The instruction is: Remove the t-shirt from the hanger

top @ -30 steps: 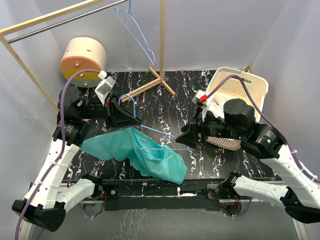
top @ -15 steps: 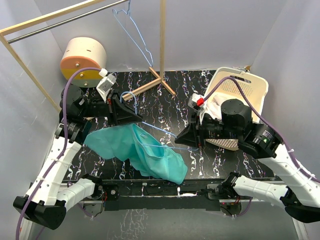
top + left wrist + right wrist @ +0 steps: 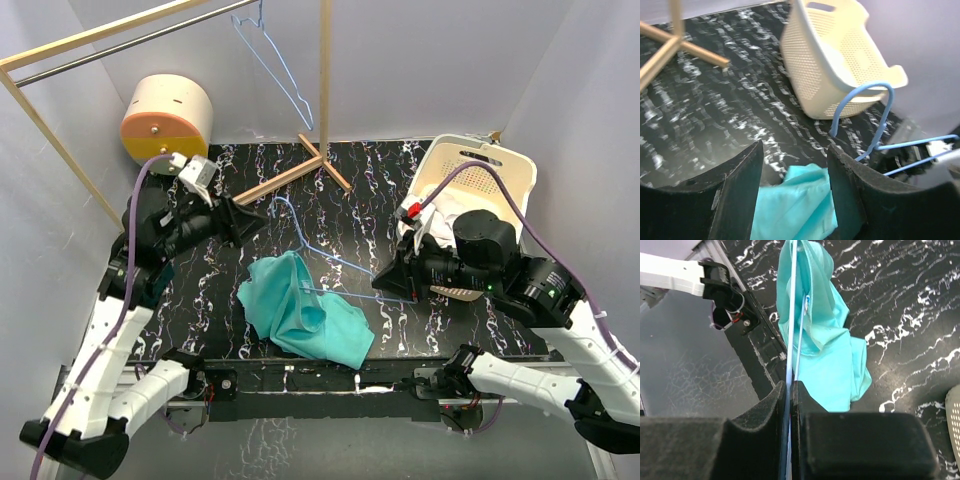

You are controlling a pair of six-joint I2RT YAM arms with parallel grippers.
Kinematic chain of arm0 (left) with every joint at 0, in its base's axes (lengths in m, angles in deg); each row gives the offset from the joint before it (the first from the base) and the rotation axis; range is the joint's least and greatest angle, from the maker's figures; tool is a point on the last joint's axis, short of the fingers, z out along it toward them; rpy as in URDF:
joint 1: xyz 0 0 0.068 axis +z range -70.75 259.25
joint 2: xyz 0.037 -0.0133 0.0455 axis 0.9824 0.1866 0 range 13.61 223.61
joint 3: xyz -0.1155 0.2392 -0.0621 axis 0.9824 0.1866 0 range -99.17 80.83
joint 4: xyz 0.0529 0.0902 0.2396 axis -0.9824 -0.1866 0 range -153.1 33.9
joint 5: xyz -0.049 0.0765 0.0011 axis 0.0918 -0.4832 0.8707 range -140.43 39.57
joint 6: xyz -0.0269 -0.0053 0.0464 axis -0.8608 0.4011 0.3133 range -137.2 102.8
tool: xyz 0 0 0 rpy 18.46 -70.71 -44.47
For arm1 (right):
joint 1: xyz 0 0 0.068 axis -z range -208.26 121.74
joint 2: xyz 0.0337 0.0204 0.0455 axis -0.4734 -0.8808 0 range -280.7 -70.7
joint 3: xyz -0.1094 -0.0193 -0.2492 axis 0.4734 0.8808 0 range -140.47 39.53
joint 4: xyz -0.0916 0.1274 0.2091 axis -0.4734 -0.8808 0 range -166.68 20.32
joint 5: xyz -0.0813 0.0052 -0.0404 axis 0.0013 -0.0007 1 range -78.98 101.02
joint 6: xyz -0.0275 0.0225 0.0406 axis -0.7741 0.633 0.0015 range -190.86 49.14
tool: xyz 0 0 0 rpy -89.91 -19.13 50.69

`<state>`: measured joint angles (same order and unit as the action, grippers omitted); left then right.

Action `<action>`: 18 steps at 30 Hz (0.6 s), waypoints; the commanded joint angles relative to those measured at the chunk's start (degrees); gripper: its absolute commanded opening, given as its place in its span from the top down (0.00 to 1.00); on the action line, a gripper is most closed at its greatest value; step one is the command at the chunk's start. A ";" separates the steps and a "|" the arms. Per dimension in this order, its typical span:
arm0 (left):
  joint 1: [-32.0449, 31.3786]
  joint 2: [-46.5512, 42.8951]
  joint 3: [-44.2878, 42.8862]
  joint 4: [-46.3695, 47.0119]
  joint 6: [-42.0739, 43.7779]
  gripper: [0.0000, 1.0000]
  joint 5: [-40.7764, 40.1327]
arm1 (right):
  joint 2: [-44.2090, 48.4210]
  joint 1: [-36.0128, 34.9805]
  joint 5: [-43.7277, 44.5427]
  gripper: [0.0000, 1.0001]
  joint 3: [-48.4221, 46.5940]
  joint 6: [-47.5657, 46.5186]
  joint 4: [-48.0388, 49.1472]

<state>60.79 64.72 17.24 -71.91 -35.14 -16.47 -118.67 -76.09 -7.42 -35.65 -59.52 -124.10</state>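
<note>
The teal t-shirt [image 3: 305, 320] hangs bunched over the black marbled table [image 3: 350, 210], still threaded on the light-blue wire hanger [image 3: 330, 255]. My right gripper [image 3: 384, 284] is shut on the hanger's wire; in the right wrist view the jaws [image 3: 790, 386] pinch the wire [image 3: 792, 315], and the t-shirt [image 3: 825, 335] hangs beyond them. My left gripper [image 3: 248, 214] is open, up and to the left of the shirt, holding nothing. In the left wrist view the gripper [image 3: 795, 150] stands over the t-shirt [image 3: 795, 210], with the hanger's hook [image 3: 882, 107] to the right.
A cream basket [image 3: 500, 175] holding white cloth stands at the back right, also seen as the basket [image 3: 840, 60]. A wooden clothes rack [image 3: 323, 100] carries another blue hanger [image 3: 272, 65]. A cream and orange drum [image 3: 165, 120] sits at the back left.
My right gripper shut on the hanger wire. My left gripper opened and drew back to the left. The shirt, stretched leftward before, has dropped into a bunch over the table's front.
</note>
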 commanded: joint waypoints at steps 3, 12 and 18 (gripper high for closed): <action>0.13 -8.86 5.83 -4.66 1.95 0.48 -19.33 | -2.25 0.11 6.57 0.92 -6.87 1.17 -5.48; 0.17 -18.09 13.97 -4.62 0.06 0.47 -26.14 | 4.39 0.12 14.87 0.92 -9.85 6.19 10.44; 0.18 -19.48 16.81 -5.23 -0.25 0.47 -26.29 | 2.91 0.14 9.96 0.92 -7.55 7.66 15.88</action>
<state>60.79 45.95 32.82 -76.59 -34.81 -41.23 -113.12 -76.09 5.13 -43.26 -53.60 -118.83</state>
